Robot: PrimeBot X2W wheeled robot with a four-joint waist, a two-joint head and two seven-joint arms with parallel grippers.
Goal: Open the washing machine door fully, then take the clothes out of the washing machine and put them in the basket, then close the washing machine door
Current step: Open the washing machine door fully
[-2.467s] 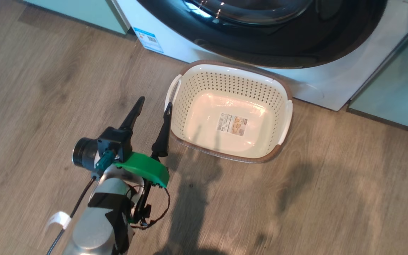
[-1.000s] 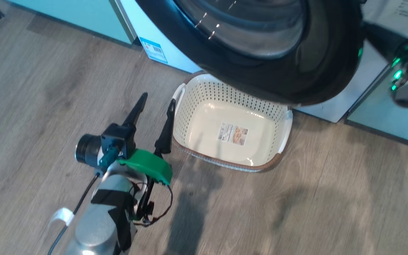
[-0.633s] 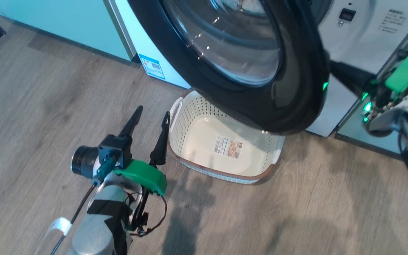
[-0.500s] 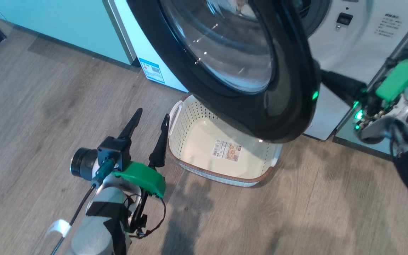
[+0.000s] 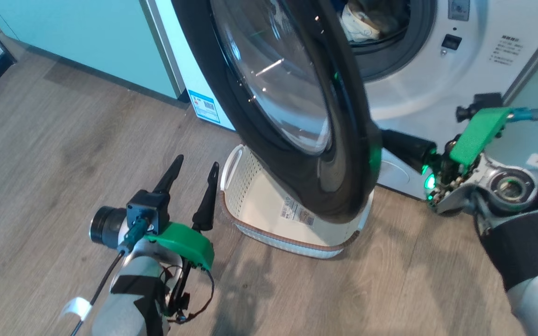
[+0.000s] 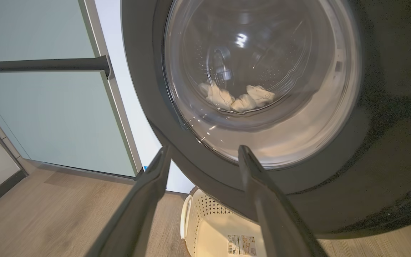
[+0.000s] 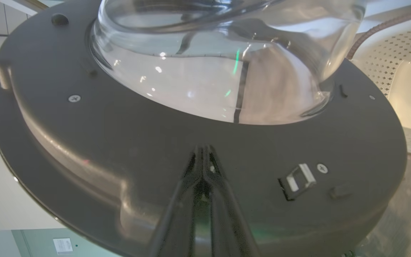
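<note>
Two labels, neither legible: a small blue label (image 5: pixel 205 106) at the lower left corner of the big white front-loading washing machine (image 5: pixel 404 93), and a sticker (image 5: pixel 295 214) on the floor of the cream perforated plastic basket (image 5: pixel 238 186). The round black-rimmed glass door (image 5: pixel 297 107) stands wider than before, baring pale clothes (image 5: pixel 360 21) inside. The right gripper (image 7: pixel 202 150), pinched together, touches the door's inner face. The left gripper (image 5: pixel 196 162) is spread wide beside the basket.

I read: washing machine door (image 5: pixel 292 107) glossy black rim, smooth clear glass | basket (image 5: pixel 240 186) cream perforated plastic, slight sheen | clothes (image 5: pixel 357 23) soft pale cloth | floor (image 5: pixel 63 140) matt wood grain
</note>
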